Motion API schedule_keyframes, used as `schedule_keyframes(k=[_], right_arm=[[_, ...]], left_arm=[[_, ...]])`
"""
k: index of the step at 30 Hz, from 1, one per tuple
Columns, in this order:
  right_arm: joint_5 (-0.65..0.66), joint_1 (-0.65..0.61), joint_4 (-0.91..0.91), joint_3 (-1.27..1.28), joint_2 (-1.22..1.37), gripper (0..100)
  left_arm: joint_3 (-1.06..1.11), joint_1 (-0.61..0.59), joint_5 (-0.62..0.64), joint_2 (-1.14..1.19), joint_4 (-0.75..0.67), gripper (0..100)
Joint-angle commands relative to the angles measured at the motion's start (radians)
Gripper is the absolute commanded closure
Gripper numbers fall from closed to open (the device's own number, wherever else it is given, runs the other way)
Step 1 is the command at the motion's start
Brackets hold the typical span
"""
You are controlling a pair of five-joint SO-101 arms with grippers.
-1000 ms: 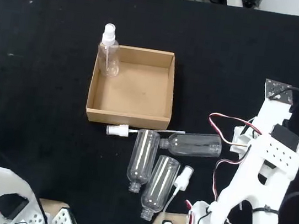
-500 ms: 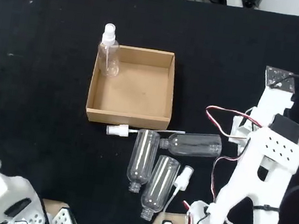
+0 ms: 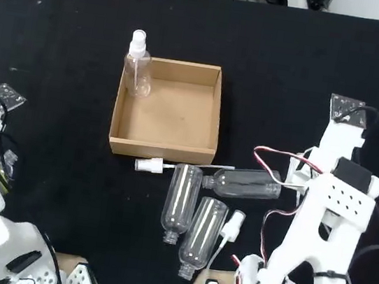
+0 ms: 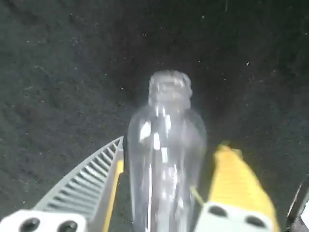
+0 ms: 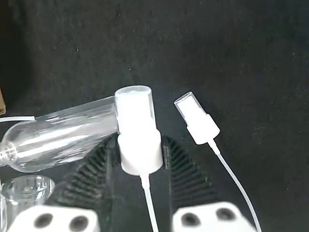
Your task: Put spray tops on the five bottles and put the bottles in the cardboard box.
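Left gripper (image 4: pixel 169 154) at table's left, opening at capless bottle (image 4: pixel 166 125). Box (image 3: pixel 118 114) mid-table; capped bottle (image 3: pixel 138 75) upright in its far-left corner. Three bare bottles (image 3: pixel 181 201) lying just near of box, two loose tops (image 3: pixel 149 165) beside them. Right gripper (image 5: pixel 137 147) at right, clamped on spray top (image 5: pixel 136 113), close to rightmost lying bottle.

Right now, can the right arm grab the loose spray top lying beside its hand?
Likely not yet. The loose spray top lies close, with nothing between it and the right hand, but that hand is shut on a second spray top.
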Motion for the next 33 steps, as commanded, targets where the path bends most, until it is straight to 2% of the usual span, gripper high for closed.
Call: schedule_keyframes(k=[1, 12, 19, 27, 29, 31, 33], right_arm=[[0.002, -0.012, -0.023, -0.001, -0.073, 98.7], [-0.003, -0.008, -0.02, 0.001, -0.074, 98.7], [-0.006, -0.009, -0.02, 0.001, -0.074, 98.7], [-0.006, -0.014, -0.02, 0.001, -0.074, 98.7], [-0.006, -0.014, -0.02, 0.001, -0.074, 98.7], [-0.006, -0.014, -0.02, -0.001, -0.074, 98.7], [-0.008, -0.014, -0.018, -0.008, -0.076, 98.7]], left_arm=[[-0.053, 0.018, -0.014, -0.002, -0.003, 80], [-0.059, 0.099, -0.008, 0.009, -0.003, 81], [-0.061, 0.088, -0.006, 0.094, -0.104, 81], [-0.068, 0.068, -0.008, 0.118, -0.106, 81], [-0.061, 0.065, -0.008, 0.118, -0.106, 85], [-0.051, 0.059, -0.008, 0.118, -0.103, 98], [-0.036, 0.041, -0.009, 0.12, -0.104, 95]])
